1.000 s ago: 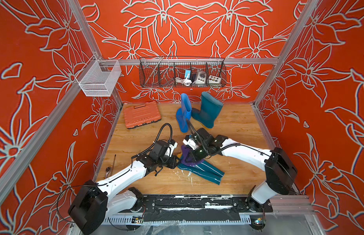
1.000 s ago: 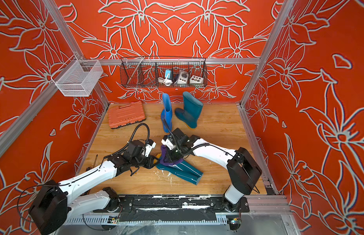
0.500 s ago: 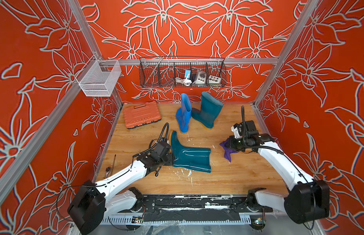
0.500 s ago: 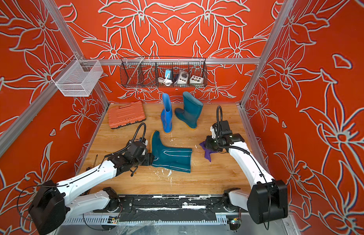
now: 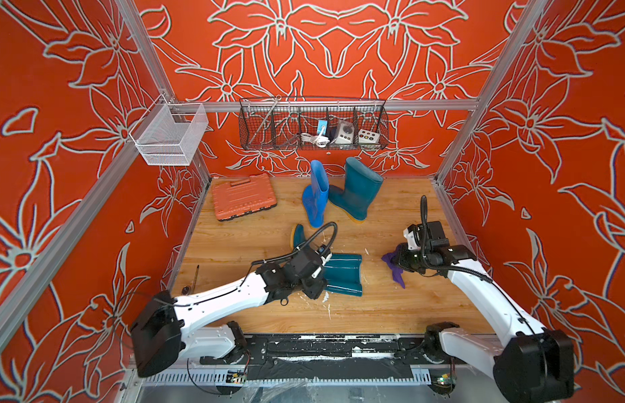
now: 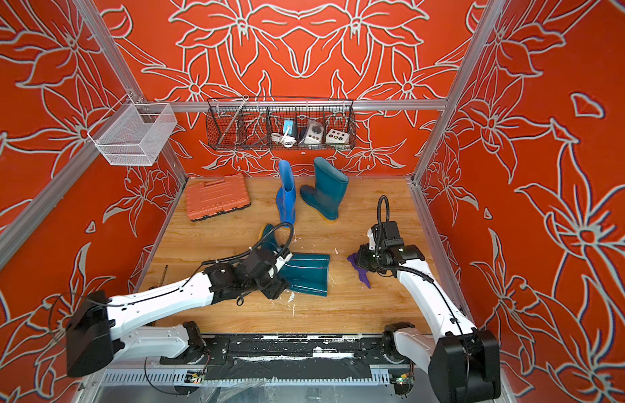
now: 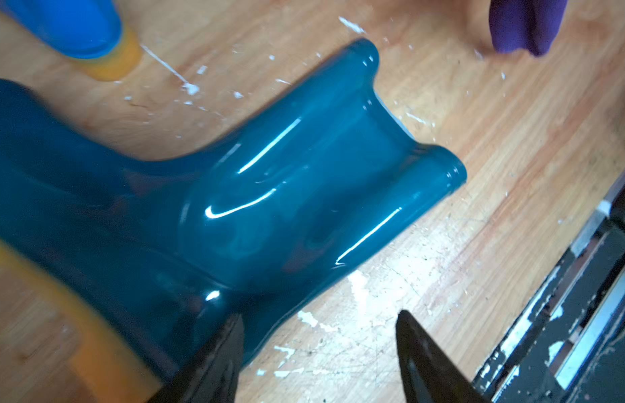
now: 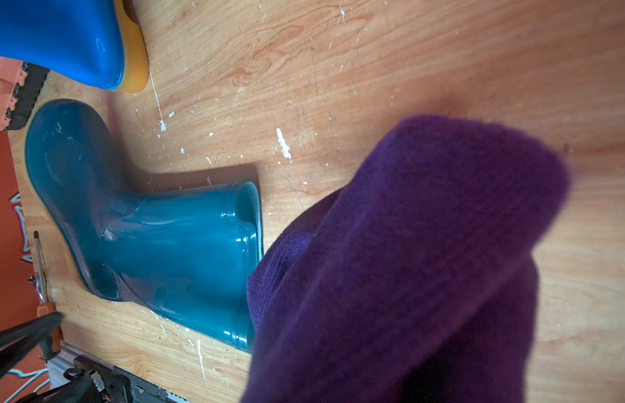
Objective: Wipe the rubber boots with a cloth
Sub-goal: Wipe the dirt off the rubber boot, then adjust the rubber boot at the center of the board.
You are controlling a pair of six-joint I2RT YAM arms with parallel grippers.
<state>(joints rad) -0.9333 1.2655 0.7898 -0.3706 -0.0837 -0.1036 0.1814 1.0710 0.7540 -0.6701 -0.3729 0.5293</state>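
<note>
Robot test cell, laboratory type. Evidence: aluminium frame (image 5: 426, 104) enclosing orange floral-printed walls (image 5: 339, 52); wood-grain counter (image 5: 391, 314); two white robot arms (image 5: 220, 300) mounted on front rail (image 5: 321, 349); wire basket (image 5: 269, 139) holding control boxes, upper centre.

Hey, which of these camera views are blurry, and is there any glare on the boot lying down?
Left wrist view: white glare streaks on the lying teal boot, with its sole end smeared. Right wrist view: the purple cloth is out of focus, and the boot beyond it is sharper. Both top views: crisp and evenly lit.
</note>
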